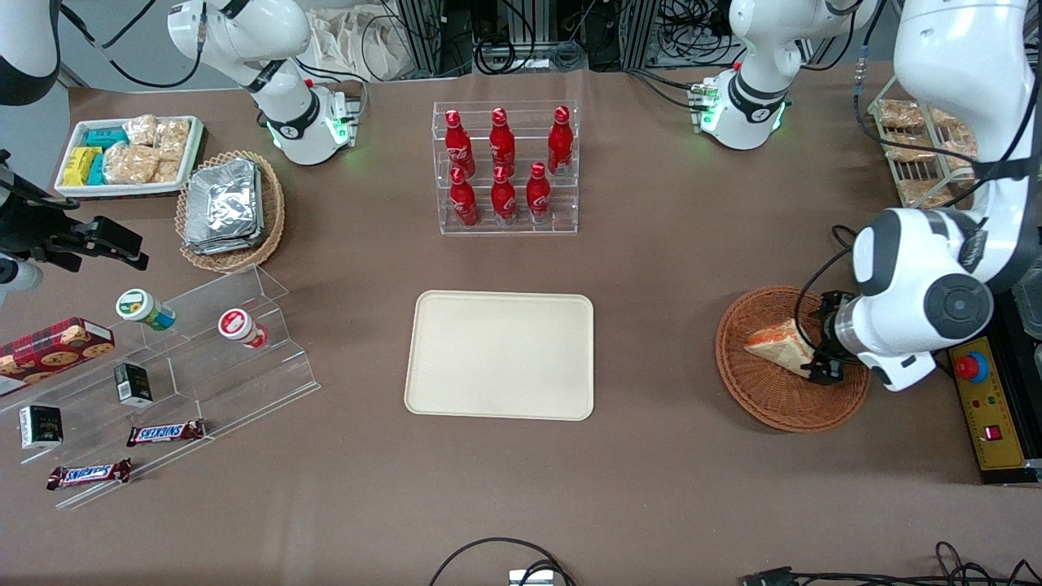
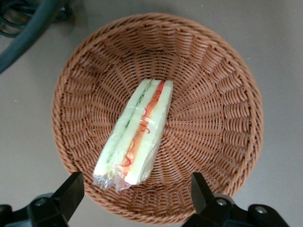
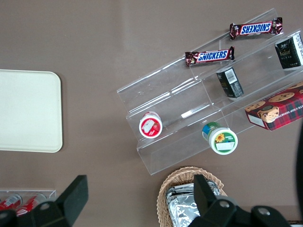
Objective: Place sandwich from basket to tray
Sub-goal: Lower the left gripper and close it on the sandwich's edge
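Your gripper (image 2: 135, 191) hangs over the basket (image 1: 777, 399), toward the working arm's end of the table, with its two fingers (image 2: 71, 189) spread wide apart and touching nothing. In the wrist view the fingers stand on either side of the sandwich's wrapped end, clear of it, and the basket rim passes between them.

The sandwich (image 2: 135, 135) lies inside the basket, on the woven floor and leaning up the sloping wall. You see its cut edge turned toward the wrist camera: white bread with a green layer along one side and an orange-red layer along the other, all sealed in clear film that bunches at the end nearest the fingers. In the front view the sandwich (image 1: 780, 342) shows as a pale wedge near the middle of the basket, just beside the dark fingertips.

The tray (image 1: 501, 407) sits flat in the middle of the table, well apart from the basket, with nothing on it. Farther from the front camera than the tray stands a clear rack of red bottles (image 1: 503, 167). Toward the parked arm's end you have a clear stepped stand (image 1: 244, 366) with small snacks and a lighter basket of foil packets (image 1: 224, 203).
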